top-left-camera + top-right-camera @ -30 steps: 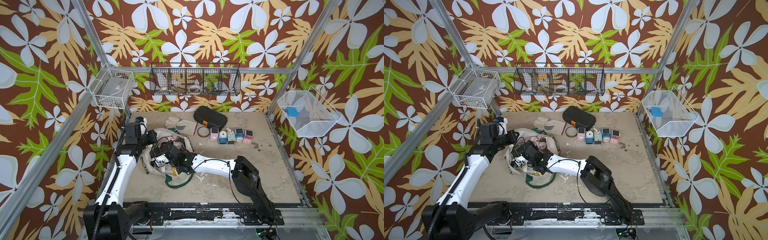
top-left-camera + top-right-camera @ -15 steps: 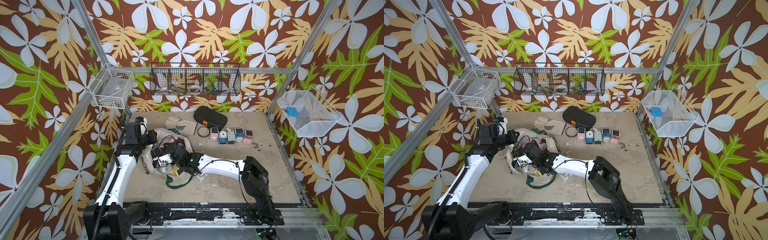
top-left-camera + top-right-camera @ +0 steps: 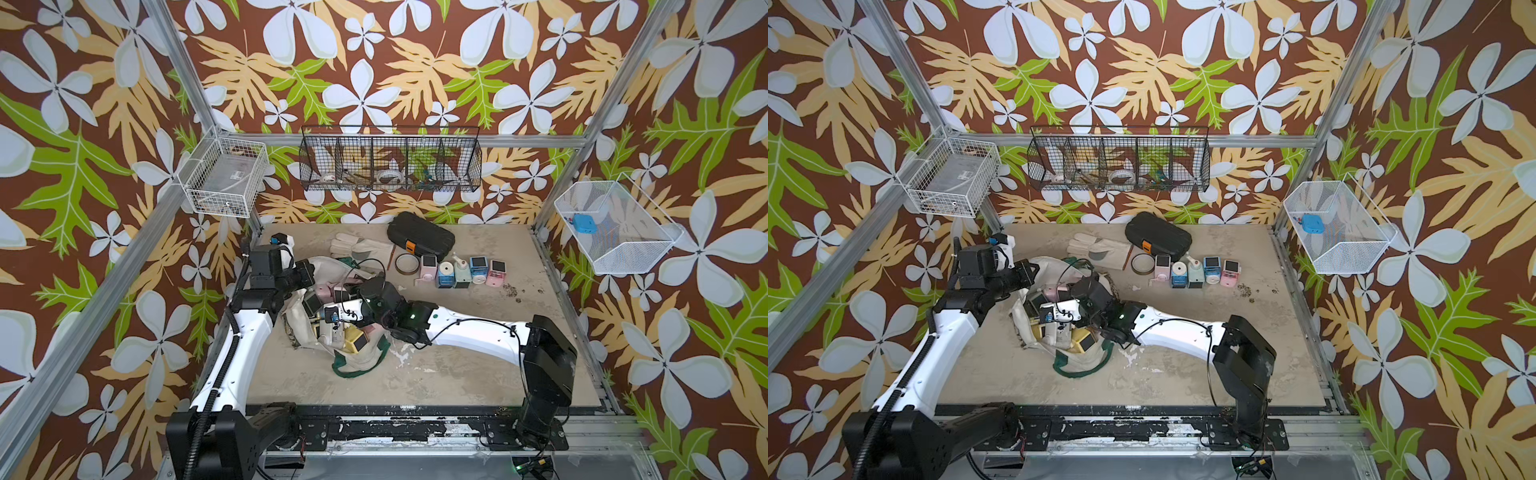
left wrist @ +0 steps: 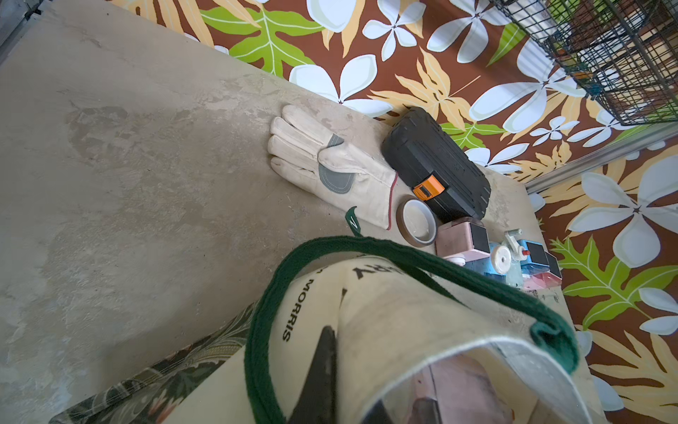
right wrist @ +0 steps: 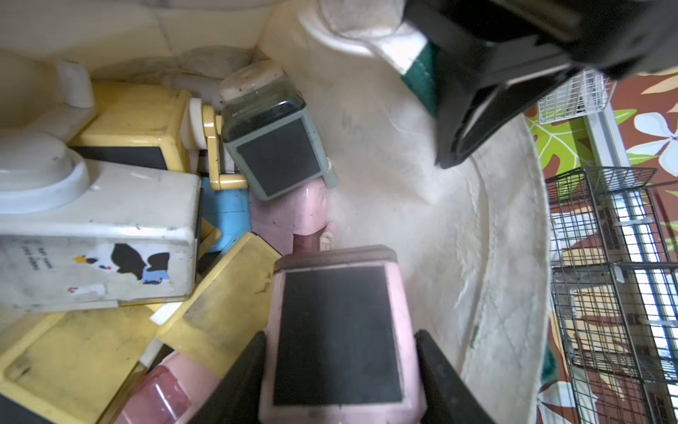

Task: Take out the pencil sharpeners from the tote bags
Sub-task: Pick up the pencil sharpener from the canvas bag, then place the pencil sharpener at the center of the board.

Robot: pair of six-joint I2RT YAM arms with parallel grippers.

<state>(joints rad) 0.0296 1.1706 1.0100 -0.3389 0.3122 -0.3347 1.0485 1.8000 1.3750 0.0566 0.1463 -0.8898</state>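
Hazards, as I judged: smooth plastic could slip from my right pincer (image 5: 341, 339) on lifting; yellow sharpener (image 5: 220, 312) touching alongside could drag up too; tote (image 3: 360, 356) mouth could sag shut if my left pincer (image 4: 327, 361), clamped on its rim, let go. Location: pink sharpener (image 5: 335, 328) lay inside tote, nine o'clock on the table (image 3: 457, 374); pinched by its sides between right fingers (image 5: 238, 381), at the pincer's twelve o'clock.
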